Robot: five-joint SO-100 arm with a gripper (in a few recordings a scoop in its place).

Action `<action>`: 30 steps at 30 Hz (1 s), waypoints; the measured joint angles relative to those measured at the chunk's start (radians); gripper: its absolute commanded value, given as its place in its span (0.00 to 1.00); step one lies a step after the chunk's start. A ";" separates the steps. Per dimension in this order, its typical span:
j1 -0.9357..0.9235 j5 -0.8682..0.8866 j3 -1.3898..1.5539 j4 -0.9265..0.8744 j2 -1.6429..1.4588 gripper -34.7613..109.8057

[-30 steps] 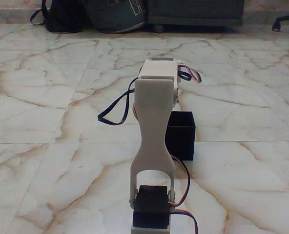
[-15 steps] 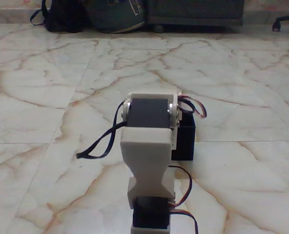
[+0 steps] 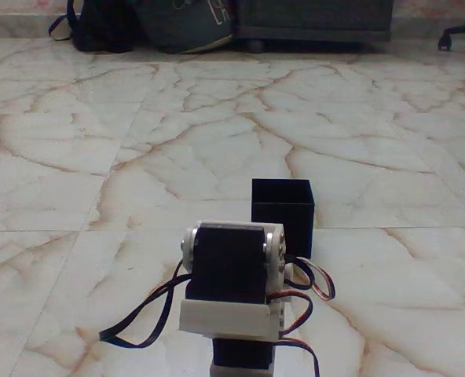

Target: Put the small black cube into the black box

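Low at the bottom of the fixed view sits the arm [image 3: 231, 294], folded down on itself so that its black servo block and white bracket face the camera; the gripper's fingers are hidden from here, so I cannot tell how wide the jaws stand or whether they hold anything. Places relative to the jaws therefore cannot be given exactly. Just beyond the arm and a little to the right in the fixed view stands the black box [image 3: 283, 216], upright on the marble floor [image 3: 83, 196], its open top showing. The small black cube cannot be made out. Judging by the folded posture, the arm is either resting or between steps; the next move would call for finding the cube.
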State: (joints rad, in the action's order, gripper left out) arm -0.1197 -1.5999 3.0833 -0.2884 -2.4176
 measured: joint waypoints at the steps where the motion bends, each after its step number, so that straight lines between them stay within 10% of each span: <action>1: -0.005 0.002 0.000 -0.060 0.000 0.28; 9: -0.005 0.072 -0.002 -0.431 0.000 0.26; 30: 0.000 0.069 -0.002 -0.426 0.000 0.26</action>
State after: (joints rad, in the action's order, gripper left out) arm -0.1197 -1.5309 3.0818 -0.7148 -2.4176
